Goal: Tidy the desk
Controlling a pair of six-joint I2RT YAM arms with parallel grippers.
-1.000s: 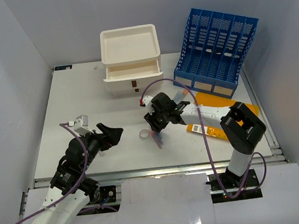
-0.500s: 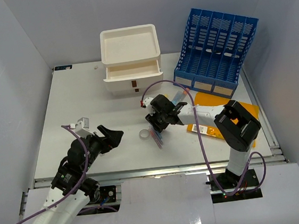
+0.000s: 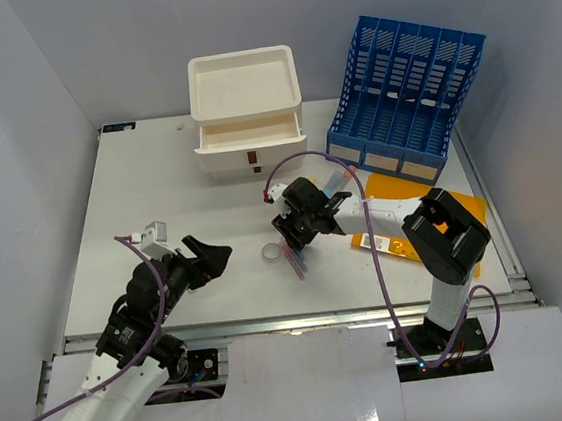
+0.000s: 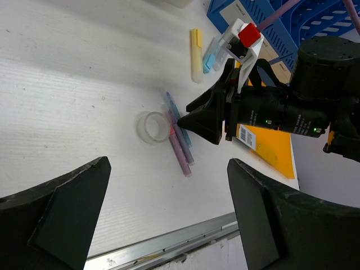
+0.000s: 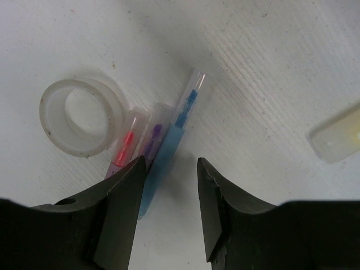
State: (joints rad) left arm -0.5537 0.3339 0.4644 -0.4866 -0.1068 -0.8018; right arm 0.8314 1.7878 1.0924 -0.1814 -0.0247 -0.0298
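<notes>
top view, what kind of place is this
Probably a robot test cell staged as an office desk: plain grey walls box in a white desk that holds a blue file rack, a drawer box and some pens.

The large flat white rectangular desk carries every item; the white plastic drawer box stands at the far edge, near centre; the blue slotted plastic file rack stands to its right; the orange flat folder lies in front of the rack; the clear plastic tape ring lies mid-desk, against three slim plastic pens laid side by side on its right; the yellow plastic highlighter lies behind the pens, towards the rack.
</notes>
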